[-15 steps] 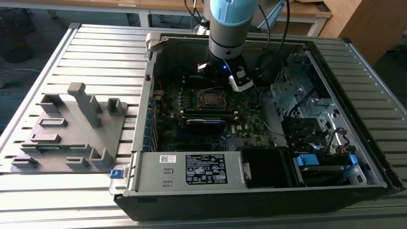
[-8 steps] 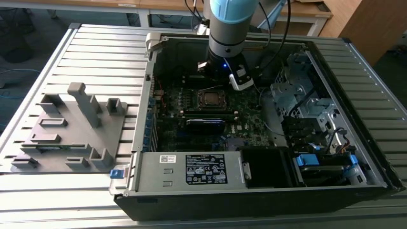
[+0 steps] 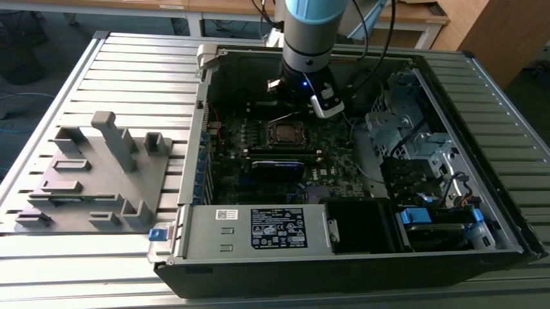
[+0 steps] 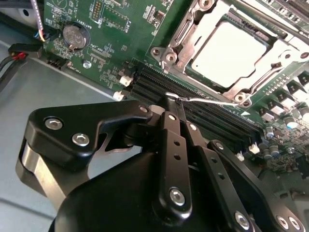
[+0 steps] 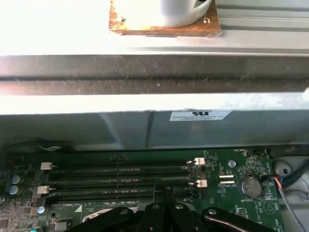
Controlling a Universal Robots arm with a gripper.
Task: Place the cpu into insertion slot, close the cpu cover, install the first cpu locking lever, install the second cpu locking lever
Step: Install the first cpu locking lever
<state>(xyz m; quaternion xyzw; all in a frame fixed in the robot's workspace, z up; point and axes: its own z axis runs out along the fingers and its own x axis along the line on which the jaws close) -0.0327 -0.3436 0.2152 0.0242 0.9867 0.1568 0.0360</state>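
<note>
The cpu (image 4: pixel 231 52) is already seated in the insertion slot (image 4: pixel 193 36), cover frame down around it. My claw (image 4: pixel 175 104) is pinched on the thin, springy locking lever (image 4: pixel 203 100) beside the socket, so I'd grip its tip gently.

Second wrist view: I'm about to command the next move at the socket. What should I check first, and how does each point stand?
1. cpu seated: ok, it lies flat and square.
2. cpu cover down: ok, its frame sits around the chip.
3. Grip: ok, the claw looks shut on the thin locking lever.
4. That lever latched: not ok, its end stands off the frame, over the memory slots.
5. Other lever: cannot tell.
6. Arm clear of the case wall: ok in the exterior view.
</note>
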